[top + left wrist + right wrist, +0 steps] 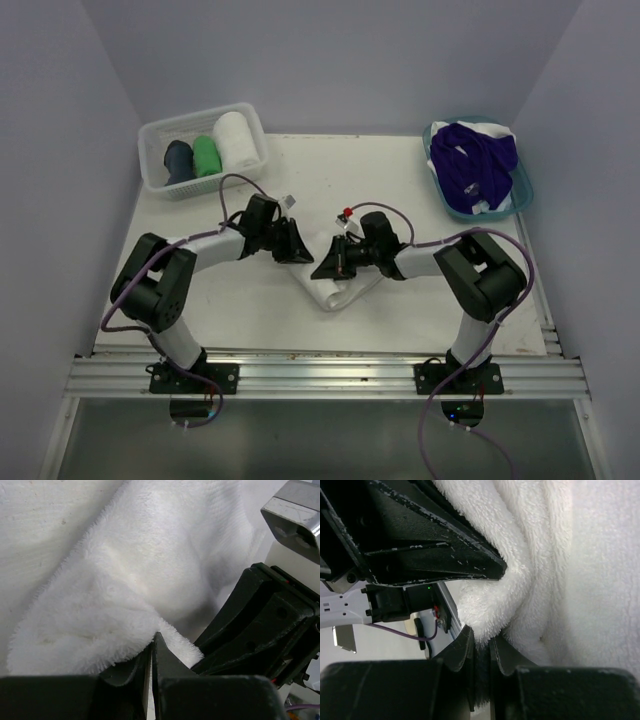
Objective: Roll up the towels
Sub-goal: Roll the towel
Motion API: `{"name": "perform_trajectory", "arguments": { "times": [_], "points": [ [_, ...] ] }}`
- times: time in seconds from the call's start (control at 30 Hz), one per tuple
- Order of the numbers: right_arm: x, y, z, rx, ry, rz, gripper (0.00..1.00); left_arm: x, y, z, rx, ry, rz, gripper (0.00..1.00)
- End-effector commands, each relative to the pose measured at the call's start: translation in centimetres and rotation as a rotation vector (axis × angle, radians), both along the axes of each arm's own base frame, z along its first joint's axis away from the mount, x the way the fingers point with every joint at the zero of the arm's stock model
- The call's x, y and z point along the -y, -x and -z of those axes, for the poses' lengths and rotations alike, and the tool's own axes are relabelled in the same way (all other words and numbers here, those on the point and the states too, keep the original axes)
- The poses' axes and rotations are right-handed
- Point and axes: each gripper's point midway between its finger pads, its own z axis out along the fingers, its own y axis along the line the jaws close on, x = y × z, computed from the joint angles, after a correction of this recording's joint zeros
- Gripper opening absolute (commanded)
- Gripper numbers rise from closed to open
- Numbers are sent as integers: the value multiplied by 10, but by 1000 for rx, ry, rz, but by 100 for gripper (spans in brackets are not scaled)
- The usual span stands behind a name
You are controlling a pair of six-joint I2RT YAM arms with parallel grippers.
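A white towel [337, 288] lies bunched on the table between the two arms. It fills the left wrist view [150, 555] and the right wrist view [580, 580]. My left gripper [298, 245] is at the towel's far left end, its jaws shut on a fluffy edge [152, 642]. My right gripper [326, 266] faces it a few centimetres away, shut on a fold of the same towel [480, 640]. The two grippers' fingertips almost meet over the towel.
A white basket [160, 130] at the back left holds a dark blue roll [180, 160], a green roll [207, 155] and a white roll [235, 140]. A teal basket [522, 190] at the back right holds loose purple and white towels [478, 160].
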Motion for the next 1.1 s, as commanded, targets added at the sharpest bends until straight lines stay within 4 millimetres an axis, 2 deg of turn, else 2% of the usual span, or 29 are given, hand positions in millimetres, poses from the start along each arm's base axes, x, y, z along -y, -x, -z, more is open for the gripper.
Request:
{"name": "perform_trajectory", "arguments": {
  "times": [0.0,0.03,0.07,0.13,0.17,0.2,0.27,0.43,0.53,0.63,0.67,0.73,0.77,0.87,0.97,1.07],
  "points": [
    [7,10,5,1,27,-25,11,-4,-5,32,-27,-64,7,7],
    [9,9,7,10,48,-13,20,-7,1,46,-77,-89,13,7],
    [12,8,2,46,55,-16,35,-7,1,49,-89,-98,16,7],
    [21,10,4,54,121,-2,50,-8,7,60,-127,-118,24,6],
    [23,9,-7,118,130,-14,58,-9,8,62,-134,-124,26,6],
    [30,16,-3,98,178,-21,61,-10,10,65,-146,-134,27,6],
    [36,16,-7,157,225,-37,65,-12,13,71,-160,-147,32,6],
    [48,38,-12,173,293,-95,66,-16,21,81,-192,-171,35,6],
    [47,50,-9,171,307,-130,62,-17,22,82,-196,-173,32,6],
    [47,58,-4,153,310,-137,42,-18,23,82,-195,-173,33,6],
    [49,59,0,137,317,-127,28,-18,23,81,-194,-173,35,6],
    [47,61,-2,120,294,-125,19,-18,22,79,-188,-180,40,6],
    [46,62,-2,95,283,-110,10,-19,21,78,-185,-184,41,6],
    [37,62,-9,52,217,-91,0,-22,21,74,-175,-198,49,6],
    [37,64,-4,-17,196,-80,0,-24,21,74,-170,-213,54,6],
    [42,70,21,-124,219,-42,0,-27,24,77,-178,-222,55,6]
  ]
}}
